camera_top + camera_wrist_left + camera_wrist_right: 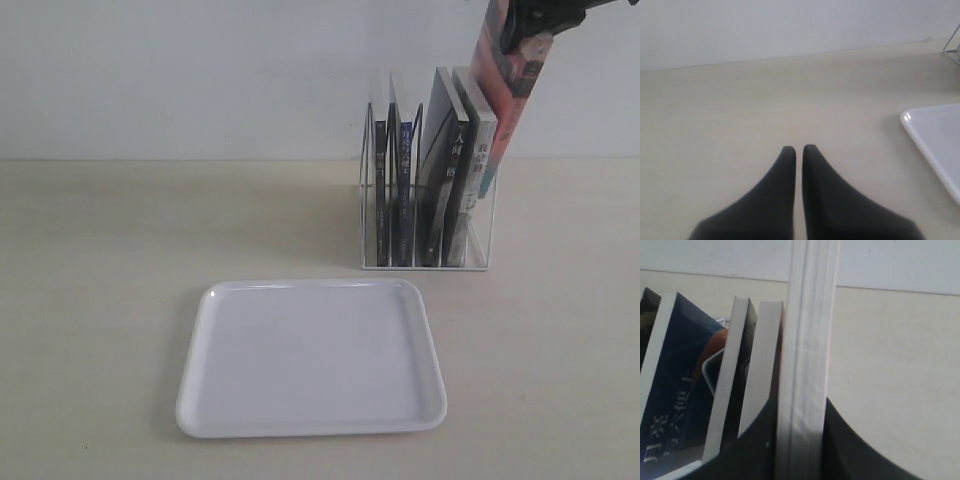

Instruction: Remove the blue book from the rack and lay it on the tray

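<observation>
The blue book (405, 188) stands in the white wire rack (428, 266), narrow blue spine facing out; its dark blue cover with the orange crescent (682, 385) shows in the right wrist view. My right gripper (530, 25) is above the rack's right end, shut on a different book with a red-and-teal cover (503, 85). That book's white page edge (807, 365) runs between the fingers (850, 445). The white tray (310, 355) lies flat in front of the rack. My left gripper (798, 150) is shut and holds nothing, low over the table to the left of the tray (935, 135).
A thin black-spined book (381, 190) stands left of the blue one, and two more books (455, 180) lean in the right slots. A pale wall runs behind the beige table (100, 300). A corner of the rack (952, 47) shows in the left wrist view.
</observation>
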Available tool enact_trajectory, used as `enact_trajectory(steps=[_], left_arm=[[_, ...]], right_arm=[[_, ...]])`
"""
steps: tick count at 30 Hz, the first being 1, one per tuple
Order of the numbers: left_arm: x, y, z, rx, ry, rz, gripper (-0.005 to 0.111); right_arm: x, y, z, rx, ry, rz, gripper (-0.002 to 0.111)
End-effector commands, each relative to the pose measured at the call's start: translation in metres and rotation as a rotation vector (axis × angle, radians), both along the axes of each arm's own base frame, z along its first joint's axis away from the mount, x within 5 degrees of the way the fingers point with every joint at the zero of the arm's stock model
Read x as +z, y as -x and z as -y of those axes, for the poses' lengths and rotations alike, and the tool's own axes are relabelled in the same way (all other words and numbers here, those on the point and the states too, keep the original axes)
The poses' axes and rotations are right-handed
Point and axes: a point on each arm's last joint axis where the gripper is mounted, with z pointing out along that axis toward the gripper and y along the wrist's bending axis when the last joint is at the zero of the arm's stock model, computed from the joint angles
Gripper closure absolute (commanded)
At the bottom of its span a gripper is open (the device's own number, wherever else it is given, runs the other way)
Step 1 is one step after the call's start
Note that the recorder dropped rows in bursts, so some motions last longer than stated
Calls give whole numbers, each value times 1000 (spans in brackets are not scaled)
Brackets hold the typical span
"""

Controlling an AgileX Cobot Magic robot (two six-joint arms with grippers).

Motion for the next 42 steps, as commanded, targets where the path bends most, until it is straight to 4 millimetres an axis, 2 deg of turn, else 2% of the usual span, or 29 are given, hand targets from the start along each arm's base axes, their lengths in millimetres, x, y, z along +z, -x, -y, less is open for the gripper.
enact_trajectory(steps=[1, 12, 24, 28, 30, 33, 34, 38, 41, 42], left_arm=[[3, 0, 0, 2, 1, 22, 102], [3, 0, 0, 2, 1, 22, 102], [3, 0, 0, 2, 1, 22, 102], [3, 0, 0, 2, 1, 22, 102], [3, 0, 0, 2, 1, 22, 102], [3, 0, 0, 2, 1, 22, 102], [3, 0, 0, 2, 1, 22, 102], [3, 0, 0, 2, 1, 22, 102], [3, 0, 0, 2, 1, 22, 102], [3, 0, 0, 2, 1, 22, 102]], right_arm=[[-6, -8, 0, -2, -11, 21, 108], [-49, -13, -2, 3, 5, -107, 108], [-54, -13, -2, 6, 5, -126, 108], [-66, -17, -3, 32, 24, -146, 108], [-68, -18, -4, 44, 26, -147, 99], [-59, -16, -4, 40, 13, -125, 55], [-53, -13, -3, 26, 4, -123, 52], [-11, 6, 0, 17, -16, -34, 59], [25, 25, -2, 30, -84, 34, 60], [31, 29, -3, 43, -106, 45, 60]])
